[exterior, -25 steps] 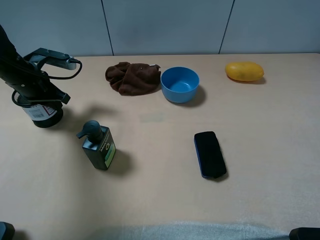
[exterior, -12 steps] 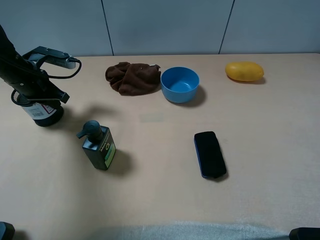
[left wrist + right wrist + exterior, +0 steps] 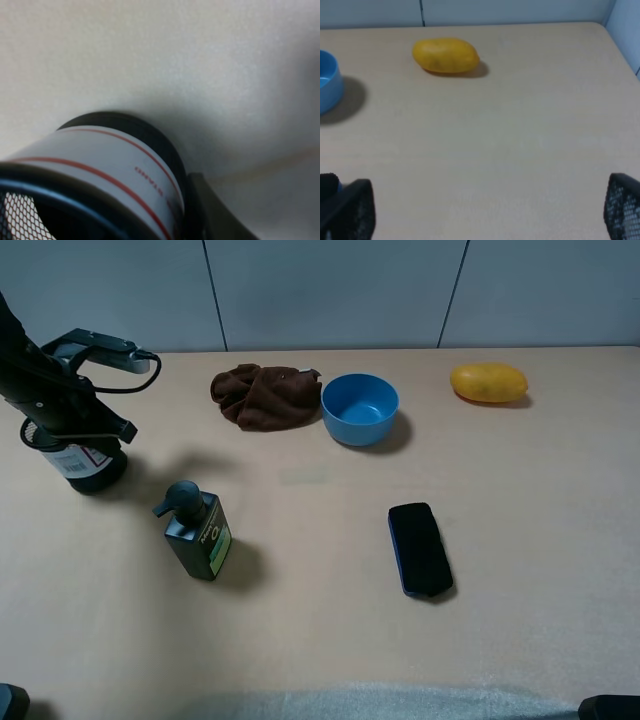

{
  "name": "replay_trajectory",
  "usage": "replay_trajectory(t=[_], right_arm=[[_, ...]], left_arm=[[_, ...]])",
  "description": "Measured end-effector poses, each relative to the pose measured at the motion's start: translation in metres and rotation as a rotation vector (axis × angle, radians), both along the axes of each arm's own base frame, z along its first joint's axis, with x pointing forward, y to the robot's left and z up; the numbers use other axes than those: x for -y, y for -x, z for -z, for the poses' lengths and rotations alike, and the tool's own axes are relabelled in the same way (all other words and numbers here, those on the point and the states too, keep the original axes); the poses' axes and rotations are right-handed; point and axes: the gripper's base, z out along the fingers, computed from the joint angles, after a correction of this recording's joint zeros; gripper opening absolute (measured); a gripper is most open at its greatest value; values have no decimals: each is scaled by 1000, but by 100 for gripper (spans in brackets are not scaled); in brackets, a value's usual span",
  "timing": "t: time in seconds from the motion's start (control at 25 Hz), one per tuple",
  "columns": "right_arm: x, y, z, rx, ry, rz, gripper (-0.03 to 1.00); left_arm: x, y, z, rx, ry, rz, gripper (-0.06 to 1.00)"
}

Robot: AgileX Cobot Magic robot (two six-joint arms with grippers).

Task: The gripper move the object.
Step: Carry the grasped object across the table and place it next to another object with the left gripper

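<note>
The black wire-mesh pen cup point(image 3: 88, 468) with a white label and red print is at the far left of the table. My left gripper point(image 3: 72, 430) is over its rim and shut on it, with a cable looping behind. In the left wrist view the cup's label point(image 3: 100, 160) fills the lower part, with one dark finger point(image 3: 207, 212) against its side and the mesh inside showing at the corner. My right gripper point(image 3: 485, 210) is open and empty over bare table, with its fingers far apart at the frame's edges.
A dark green pump bottle point(image 3: 197, 533) stands just in front and to the right of the cup. A brown cloth point(image 3: 264, 394), a blue bowl point(image 3: 360, 408) and a yellow fruit point(image 3: 488, 382) lie along the back. A black phone point(image 3: 419, 548) lies at the centre right.
My left gripper and the pen cup have shifted slightly upward. Nothing else has moved.
</note>
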Motion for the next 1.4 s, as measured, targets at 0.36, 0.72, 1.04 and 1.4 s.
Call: replay_trajectory(t=[0.36, 0.72, 1.04, 1.4], right_arm=[[0, 0, 0, 1, 0, 0, 69], [0, 0, 0, 1, 0, 0, 69], [0, 0, 0, 0, 0, 0, 69], [0, 0, 0, 0, 0, 0, 69]], left_arm=[[1, 9, -39, 41, 25, -41, 13], [3, 2, -72, -65, 41, -40, 13], [20, -4, -102, -85, 18, -14, 13], [56, -6, -128, -52, 5, 33, 13]])
